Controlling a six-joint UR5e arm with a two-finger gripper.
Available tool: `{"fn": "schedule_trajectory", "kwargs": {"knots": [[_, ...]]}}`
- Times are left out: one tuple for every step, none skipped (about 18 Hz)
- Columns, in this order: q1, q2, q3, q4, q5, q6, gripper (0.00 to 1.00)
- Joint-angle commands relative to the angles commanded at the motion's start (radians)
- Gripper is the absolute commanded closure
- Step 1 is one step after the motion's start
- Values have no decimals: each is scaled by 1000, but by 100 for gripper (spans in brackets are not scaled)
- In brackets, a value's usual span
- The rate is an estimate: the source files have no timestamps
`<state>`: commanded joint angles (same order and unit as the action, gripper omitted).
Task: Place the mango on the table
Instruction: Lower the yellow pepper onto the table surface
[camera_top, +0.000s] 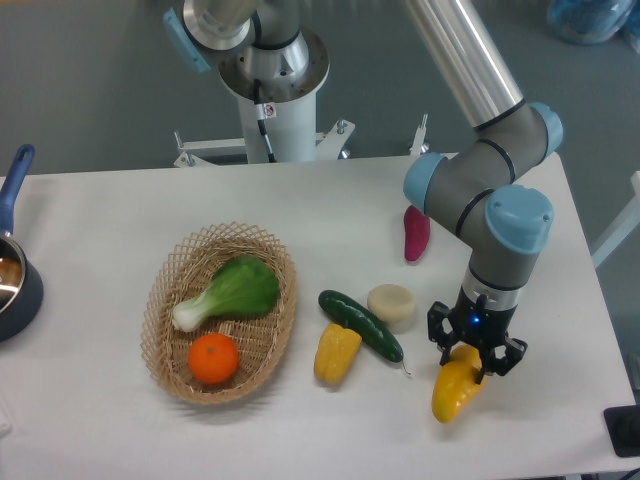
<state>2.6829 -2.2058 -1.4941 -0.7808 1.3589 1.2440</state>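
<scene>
The mango (453, 392) is a glossy yellow-orange fruit held just above the white table (120, 210) near its front right edge, tapered end toward the front. My gripper (472, 362) points down at a slight tilt over the mango's upper end. Its black fingers (439, 335) stand on either side of that end, and the jaws are clamped on it. The upper tip of the mango is hidden under the gripper.
A bumpy yellow corn piece (337, 353), a dark green cucumber (362, 325) and a pale round block (391, 303) lie left of the mango. A magenta vegetable (416, 234) lies behind. A wicker basket (165, 300) holds bok choy (232, 292) and an orange (214, 358). A dark pot (14, 285) sits at far left.
</scene>
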Motion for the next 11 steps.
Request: {"fn": "schedule_trajectory", "kwargs": {"knots": [[-2,0,0,-2,22,23,55],[-2,0,-3,-2,35,40,55],[-2,0,-3,-2,40,45,55],[-2,0,-2,-2,40,48,55],[-2,0,0,-2,42,49,55],[-2,0,-1,-2,45,58,55],[0,0,0,-2,46,66,54],[-2,0,-1,-2,46,71,51],[-2,0,-2,-2,46,71,51],[0,0,-3,-2,46,71,51],[-2,0,-3,-2,46,71,51]]}}
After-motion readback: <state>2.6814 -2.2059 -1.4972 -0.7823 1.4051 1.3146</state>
